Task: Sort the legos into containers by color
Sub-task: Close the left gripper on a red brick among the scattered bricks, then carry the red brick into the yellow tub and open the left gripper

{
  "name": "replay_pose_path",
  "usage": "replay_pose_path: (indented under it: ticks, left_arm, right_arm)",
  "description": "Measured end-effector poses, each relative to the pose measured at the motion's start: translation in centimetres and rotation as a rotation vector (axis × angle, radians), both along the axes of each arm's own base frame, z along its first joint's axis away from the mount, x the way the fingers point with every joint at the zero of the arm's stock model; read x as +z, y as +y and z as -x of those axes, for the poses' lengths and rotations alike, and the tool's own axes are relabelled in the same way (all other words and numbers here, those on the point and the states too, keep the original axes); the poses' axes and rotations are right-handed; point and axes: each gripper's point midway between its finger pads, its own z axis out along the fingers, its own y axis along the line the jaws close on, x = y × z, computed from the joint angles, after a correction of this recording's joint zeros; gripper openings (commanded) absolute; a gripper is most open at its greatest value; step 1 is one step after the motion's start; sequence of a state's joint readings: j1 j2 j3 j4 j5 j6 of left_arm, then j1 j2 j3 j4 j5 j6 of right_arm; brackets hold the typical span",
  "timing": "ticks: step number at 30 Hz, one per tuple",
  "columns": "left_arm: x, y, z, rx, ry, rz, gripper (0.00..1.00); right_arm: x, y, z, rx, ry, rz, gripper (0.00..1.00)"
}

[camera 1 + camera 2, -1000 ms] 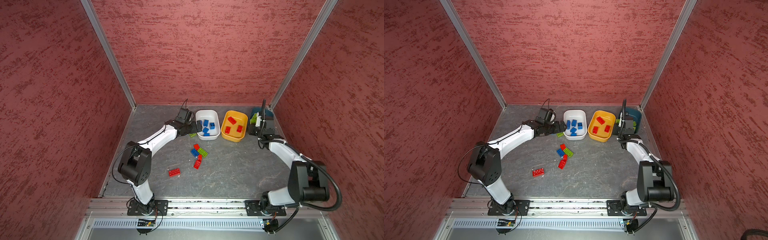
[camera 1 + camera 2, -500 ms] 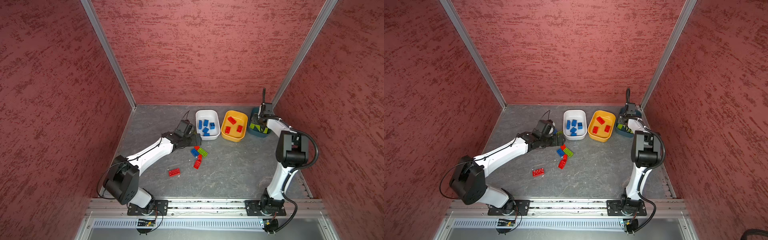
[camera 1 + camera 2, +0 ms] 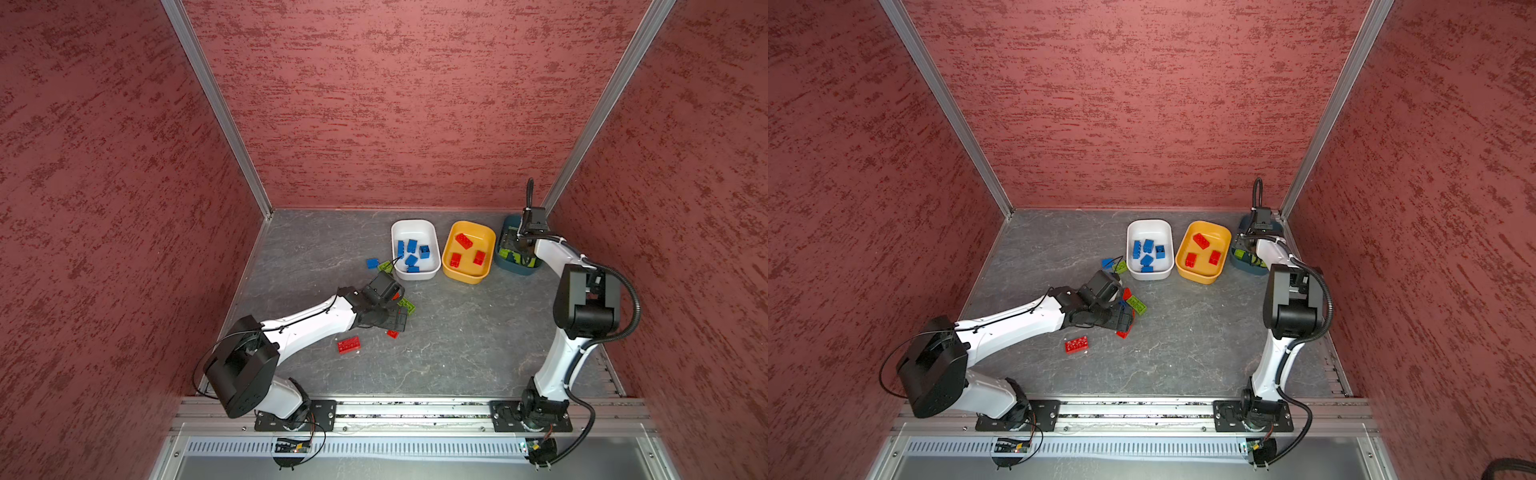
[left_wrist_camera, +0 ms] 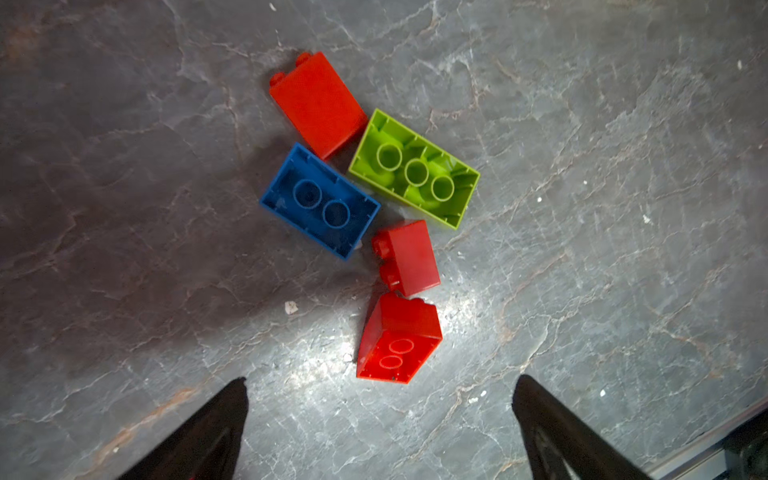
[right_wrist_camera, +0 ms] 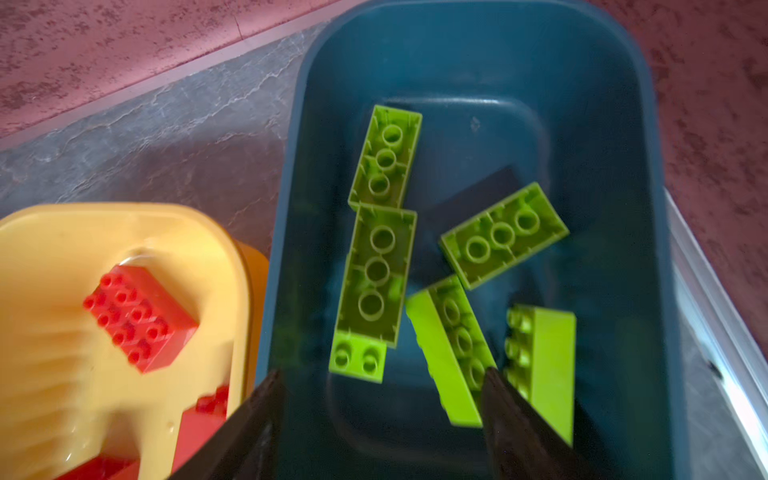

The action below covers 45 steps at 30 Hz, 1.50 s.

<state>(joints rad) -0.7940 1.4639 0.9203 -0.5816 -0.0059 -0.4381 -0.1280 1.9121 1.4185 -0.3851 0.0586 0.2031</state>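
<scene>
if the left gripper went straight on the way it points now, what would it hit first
Most likely the nearest red lego, lying tipped just ahead of the open left gripper, roughly centred between the jaws. Depth is unclear, so it might touch the table first.

Glossy plastic legos point(image 4: 320, 199), smooth plastic containers point(image 5: 602, 166), matt veined stone-look counter point(image 4: 582, 124), rough textured walls point(image 3: 395, 104), bare metal rail point(image 3: 415, 409)

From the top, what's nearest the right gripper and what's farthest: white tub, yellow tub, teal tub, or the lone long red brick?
1. teal tub: beneath the right gripper, far right.
2. yellow tub: middle of the row.
3. white tub: left end of the row.
4. long red brick: lying alone, nearer the front left.
</scene>
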Motion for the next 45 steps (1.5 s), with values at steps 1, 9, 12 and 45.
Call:
replay_pose_path:
  ticks: [1, 9, 12, 45]
  left_arm:
    - [-0.2, -0.1, 0.3, -0.012, 0.003, -0.006, 1.00]
    - [-2.3, -0.4, 1.4, -0.048, 0.022, -0.074, 0.80]
    - [-3.9, -0.5, 1.8, -0.069, 0.043, -0.117, 0.72]
    - [10.6, -13.9, -7.7, -0.238, -0.350, 0.141, 0.26]
  right_arm:
    - [0.4, 0.1, 0.4, -0.006, -0.011, -0.004, 0.99]
    - [6.1, 0.0, 1.3, -0.016, -0.167, 0.023, 0.99]
    - [6.9, -0.1, 1.5, -0.019, -0.196, 0.031, 0.99]
    - [8.9, 1.6, 5.0, 0.000, -0.274, -0.047, 0.99]
